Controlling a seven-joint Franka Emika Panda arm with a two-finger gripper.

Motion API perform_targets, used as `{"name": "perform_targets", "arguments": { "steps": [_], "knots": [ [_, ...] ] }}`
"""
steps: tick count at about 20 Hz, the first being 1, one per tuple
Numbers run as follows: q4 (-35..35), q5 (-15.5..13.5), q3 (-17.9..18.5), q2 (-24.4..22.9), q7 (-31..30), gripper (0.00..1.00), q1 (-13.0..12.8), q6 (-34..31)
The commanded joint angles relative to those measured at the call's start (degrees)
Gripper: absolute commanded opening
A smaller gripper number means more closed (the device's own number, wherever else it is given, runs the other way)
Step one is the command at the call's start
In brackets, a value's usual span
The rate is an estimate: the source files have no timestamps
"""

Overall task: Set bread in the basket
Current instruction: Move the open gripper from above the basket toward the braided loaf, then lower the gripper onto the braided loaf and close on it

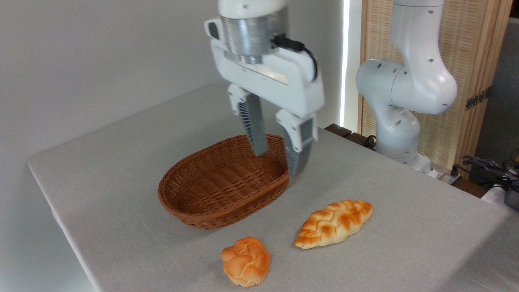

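Nearest, a knotted bun (245,261) sits on the table (121,162); just behind, the braided loaf (333,223) lies beside the wicker basket (211,202). Gripper (277,160) hangs over the basket's far end, fingers spread, holding nothing.

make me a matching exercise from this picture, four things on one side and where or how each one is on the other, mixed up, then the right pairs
Things
1. braided loaf
2. round bun
3. basket
4. pincer

Places or states
A. open, in the air over the basket's far end
B. empty, on the table
C. on the table, nearest the front edge
D. on the table, right of the basket

Pairs: 1-D, 2-C, 3-B, 4-A
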Motion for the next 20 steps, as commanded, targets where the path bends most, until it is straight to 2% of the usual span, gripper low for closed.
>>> {"name": "perform_targets", "arguments": {
  "steps": [1, 3, 6, 10, 14, 20],
  "knots": [
    [-8.03, 0.41, 3.15, -5.83, 9.09, 1.00, -0.38, 0.91],
    [-10.49, 0.49, 5.26, -7.33, 12.78, 1.00, -0.38, 1.09],
    [-16.11, 0.58, 6.14, -9.87, 17.36, 1.00, -0.38, 2.92],
    [-24.46, 4.80, 6.85, -12.08, 17.81, 1.00, -0.38, 11.18],
    [-30.35, 4.98, 6.85, -11.82, 17.98, 1.00, -0.47, 15.75],
    [-34.23, 4.98, 6.85, -11.47, 17.99, 1.00, -0.47, 20.15]
  ]
}}
